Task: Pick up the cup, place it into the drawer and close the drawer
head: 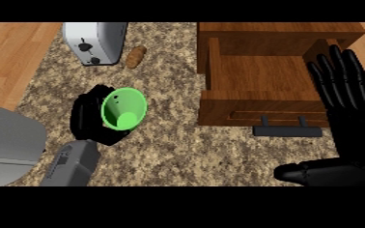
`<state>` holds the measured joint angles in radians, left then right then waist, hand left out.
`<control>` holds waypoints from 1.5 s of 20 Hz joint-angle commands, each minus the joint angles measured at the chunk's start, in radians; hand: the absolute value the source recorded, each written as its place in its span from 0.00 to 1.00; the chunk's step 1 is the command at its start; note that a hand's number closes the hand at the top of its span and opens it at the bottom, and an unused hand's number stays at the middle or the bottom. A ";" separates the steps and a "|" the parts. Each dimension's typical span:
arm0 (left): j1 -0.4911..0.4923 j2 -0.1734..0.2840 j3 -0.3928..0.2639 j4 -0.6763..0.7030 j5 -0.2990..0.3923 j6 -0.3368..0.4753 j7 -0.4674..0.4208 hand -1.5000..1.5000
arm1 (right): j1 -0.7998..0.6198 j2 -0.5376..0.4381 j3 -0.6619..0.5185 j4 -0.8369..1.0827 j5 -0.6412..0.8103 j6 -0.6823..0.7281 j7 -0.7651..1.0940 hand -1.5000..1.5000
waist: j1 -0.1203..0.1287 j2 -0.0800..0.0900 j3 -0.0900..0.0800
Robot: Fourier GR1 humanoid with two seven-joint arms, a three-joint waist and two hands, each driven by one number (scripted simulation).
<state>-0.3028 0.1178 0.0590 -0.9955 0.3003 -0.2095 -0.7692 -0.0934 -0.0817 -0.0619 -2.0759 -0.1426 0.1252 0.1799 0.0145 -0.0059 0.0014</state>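
Right robot hand (341, 104) open, left robot hand (92, 118) gripping green cup (124, 108)

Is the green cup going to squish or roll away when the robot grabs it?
Probably no squishing: the green cup keeps a round rim with the left robot hand curled around it, so it looks stiff. It is round and narrower at the bottom, so on its side it would likely roll in a curve. It looks thin-walled, so likely light.

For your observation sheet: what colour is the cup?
Bright green; the cup shows best in the head view.
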 commanded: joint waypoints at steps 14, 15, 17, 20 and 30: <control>-0.250 -0.090 -0.076 -0.410 -0.012 0.269 0.495 1.00 | 0.001 -0.015 -0.024 0.027 -0.018 0.021 -0.019 0.00 | -0.018 0.006 -0.001; -0.277 -0.111 -0.098 -0.413 -0.046 0.319 0.518 1.00 | -0.029 -0.018 -0.029 0.024 -0.013 0.009 -0.014 0.00 | -0.018 0.006 -0.001; -0.307 -0.116 -0.166 -0.425 -0.033 0.393 0.521 1.00 | -0.001 -0.014 -0.022 0.023 -0.005 0.018 -0.034 0.00 | -0.020 0.005 -0.001; -0.401 -0.103 -0.109 -0.394 -0.074 0.380 0.616 1.00 | -0.009 -0.012 -0.008 -0.042 -0.033 -0.002 0.065 0.00 | -0.020 0.005 -0.001; -0.639 -0.117 -0.142 -0.152 -0.088 0.469 0.624 1.00 | -0.013 -0.008 -0.025 0.030 -0.014 0.011 -0.016 0.00 | -0.023 0.007 -0.001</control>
<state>-0.8751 0.0086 -0.0507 -1.1956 0.2151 0.2121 -0.1653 -0.0660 -0.0972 -0.0858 -2.0948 -0.1682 0.1485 0.1748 -0.0108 0.0005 0.0003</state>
